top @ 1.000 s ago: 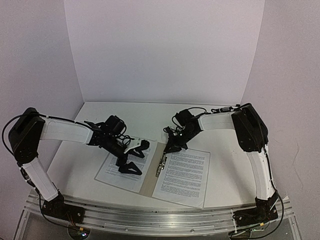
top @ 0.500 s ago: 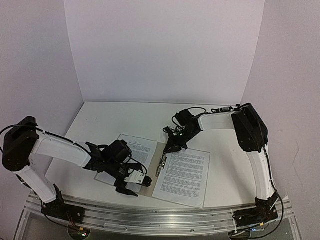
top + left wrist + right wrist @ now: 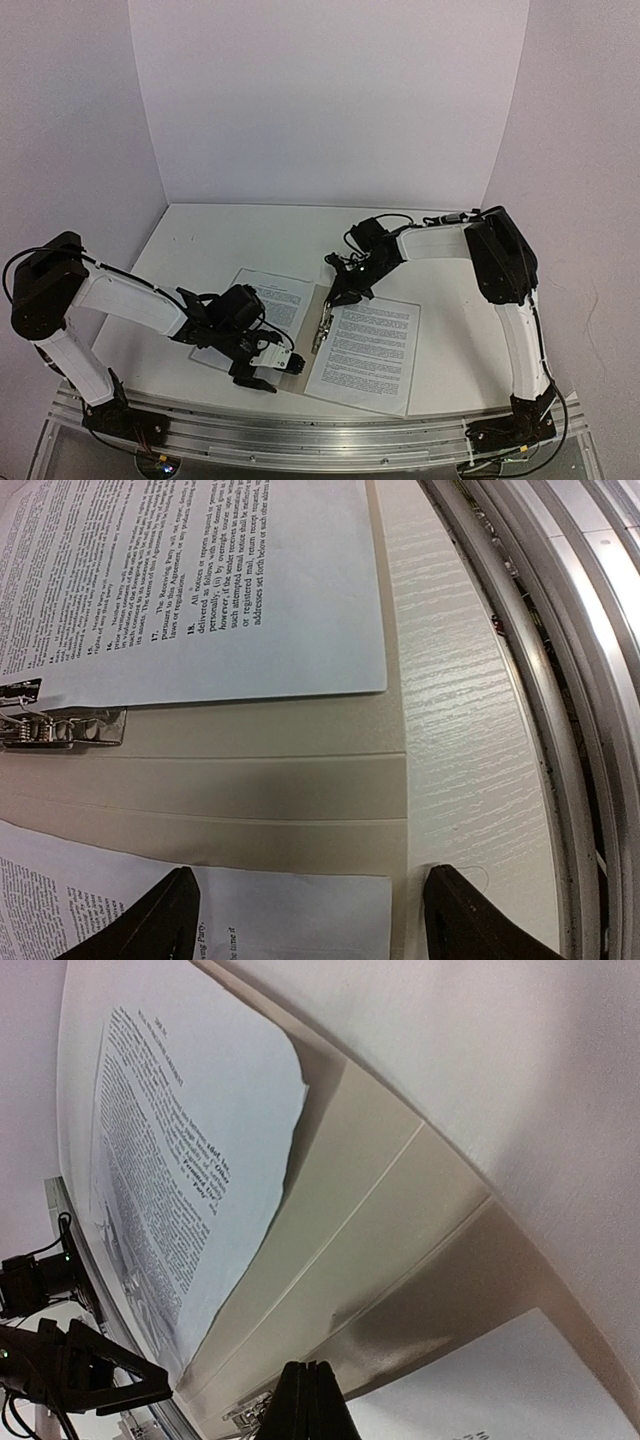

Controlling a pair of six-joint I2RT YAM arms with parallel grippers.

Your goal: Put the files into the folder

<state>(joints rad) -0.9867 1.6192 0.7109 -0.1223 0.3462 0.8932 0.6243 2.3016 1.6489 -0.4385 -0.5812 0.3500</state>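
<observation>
The beige folder [image 3: 311, 340] lies open on the table. One printed file [image 3: 268, 305] lies on its left half and another file [image 3: 366, 352] on its right half. My left gripper [image 3: 268, 372] is open, low at the folder's near edge. In the left wrist view its jaws [image 3: 310, 900] straddle the corner of a file [image 3: 300, 915] and the folder's edge [image 3: 250, 790], with the metal clip [image 3: 60, 730] to the left. My right gripper [image 3: 341, 297] is shut at the far end of the spine. In the right wrist view it [image 3: 308, 1372] is just above the folder [image 3: 380, 1230], at the end of the metal clip.
A metal rail [image 3: 330, 435] runs along the table's near edge, close to my left gripper, and also shows in the left wrist view [image 3: 560, 680]. White walls enclose the table on three sides. Bare white tabletop [image 3: 250, 235] lies behind the folder.
My left arm has swung from above the left file down to the folder's near edge and has settled low there. The right arm has not moved.
</observation>
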